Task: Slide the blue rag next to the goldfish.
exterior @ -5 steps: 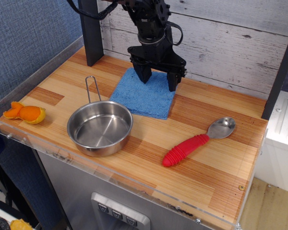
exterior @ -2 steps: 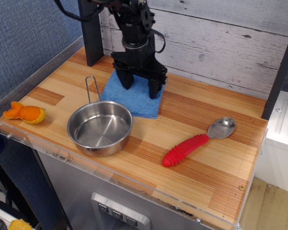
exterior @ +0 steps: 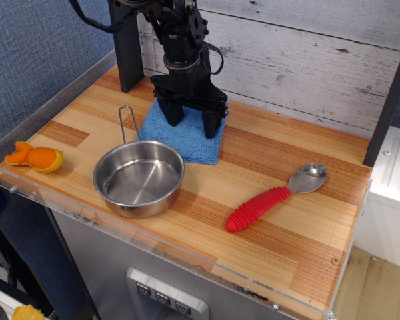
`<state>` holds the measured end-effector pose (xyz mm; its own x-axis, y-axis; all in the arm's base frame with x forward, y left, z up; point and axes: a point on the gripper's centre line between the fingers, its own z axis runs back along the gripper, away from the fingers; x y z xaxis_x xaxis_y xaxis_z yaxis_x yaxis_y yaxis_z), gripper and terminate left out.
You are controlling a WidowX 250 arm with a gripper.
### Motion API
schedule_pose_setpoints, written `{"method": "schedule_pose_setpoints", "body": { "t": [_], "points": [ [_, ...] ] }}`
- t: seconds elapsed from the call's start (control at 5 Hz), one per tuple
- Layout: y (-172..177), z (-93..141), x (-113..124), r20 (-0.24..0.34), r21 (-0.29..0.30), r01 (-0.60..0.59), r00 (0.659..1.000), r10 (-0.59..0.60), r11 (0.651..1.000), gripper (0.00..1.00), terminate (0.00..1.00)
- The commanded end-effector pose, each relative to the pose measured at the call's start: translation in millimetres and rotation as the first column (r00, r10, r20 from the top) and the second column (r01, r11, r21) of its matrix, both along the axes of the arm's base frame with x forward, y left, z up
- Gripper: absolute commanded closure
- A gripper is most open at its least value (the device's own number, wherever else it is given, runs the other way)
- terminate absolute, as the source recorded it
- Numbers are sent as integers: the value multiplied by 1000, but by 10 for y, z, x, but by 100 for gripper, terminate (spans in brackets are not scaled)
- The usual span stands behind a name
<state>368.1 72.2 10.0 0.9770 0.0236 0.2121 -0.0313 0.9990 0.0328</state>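
At the far left, near nine o'clock on the counter [exterior: 300,220], the goldfish [exterior: 35,157] lies by the front-left edge, untouched. Next comes the steel pan [exterior: 139,177], its wire handle pointing toward twelve o'clock and ending just beside the left edge of the blue rag [exterior: 185,137]. The rag sits at roughly one o'clock from the pan's bowl, well apart from the goldfish, with the pan between the two. The claw [exterior: 190,123] stands on the rag with its fingers spread, both tips pressed down on the cloth rather than pinching it. Compared with a second ago, claw and rag have travelled together toward nine o'clock (the rag's near corner then lay farther out past the spoon-side rim of the pan; now it is closer to the pan but still in the open), so the slide is under way but far from finished. The handle looks like the likely snag if the drag goes on straight. Farther right, around four o'clock, the red-handled spoon [exterior: 273,199] rests undisturbed, clear of the path.
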Motion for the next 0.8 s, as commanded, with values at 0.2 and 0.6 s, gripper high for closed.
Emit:
{"method": "schedule_pose_setpoints", "body": {
  "t": [0.2,0.6],
  "points": [
    [687,19,-331,1,93,-143,990,143,985,0,0],
    [956,93,-670,-5,91,-252,967,254,963,0,0]
  ]
}}
